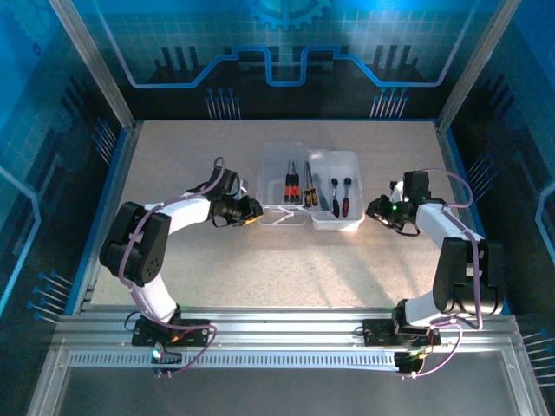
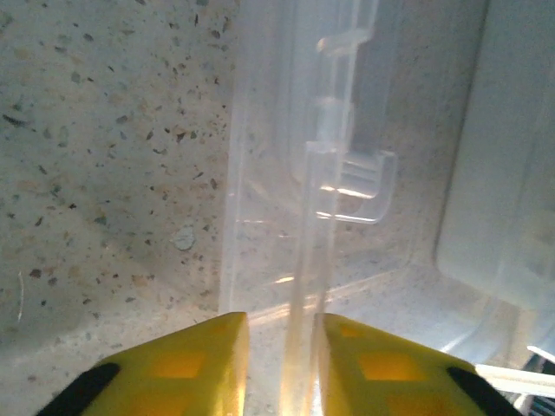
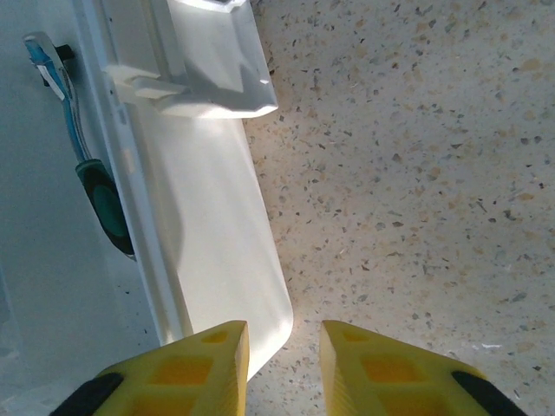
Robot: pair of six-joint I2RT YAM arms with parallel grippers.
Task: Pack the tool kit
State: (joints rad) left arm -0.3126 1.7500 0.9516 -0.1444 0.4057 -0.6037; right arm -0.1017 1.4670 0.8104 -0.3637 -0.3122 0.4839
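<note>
Two yellow plastic fingers of the left gripper (image 2: 282, 373) straddle a thin upright edge of the clear whitish rectangular plastic case (image 2: 260, 199). The gap between them is narrow, and whether they actually pinch the plastic cannot be told. Just beyond the fingertips that edge runs to a small moulded clear clasp (image 2: 360, 186), round-cornered and thicker than the wall around it. Left of this claw lies the bare speckled grey tabletop (image 2: 95, 173).

The right gripper (image 3: 284, 360) has its fingers slightly apart with nothing between them. It is poised at the case's rounded outer corner, which sits just ahead and left of the tips. Farther ahead a flat white latch tab (image 3: 208, 91) juts from the rim. Behind the cloudy wall lies a slim tool with a teal-looking handle (image 3: 100, 195).

Between the two claws, seen from overhead, the case lies opened flat. In it, red-handled screwdrivers (image 1: 290, 186), two yellow-handled screwdrivers (image 1: 308, 189) and silver-headed tools (image 1: 340, 195) lie lengthwise.

The case looks light, glossy and slippery, and its thin walls would probably flex under a squeeze. The stiffer clasp or latch tab looks the safer hold. The loose metal tools will likely slide if a half is tilted quickly.
</note>
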